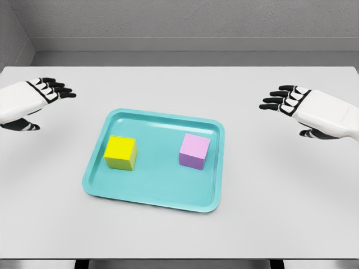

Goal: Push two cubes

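You've pushed nothing yet: the yellow cube (120,152) and pink cube (194,151) sit apart inside the teal tray (151,196), your left hand (35,96) and right hand (303,106) hovering open-fingered, well outside it

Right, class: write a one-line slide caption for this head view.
Open left hand and right hand flank a teal tray holding a yellow cube and a pink cube.

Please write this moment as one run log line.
left hand: open, apart | right hand: open, apart | yellow cube, pink cube: separate, on teal tray | contact: none
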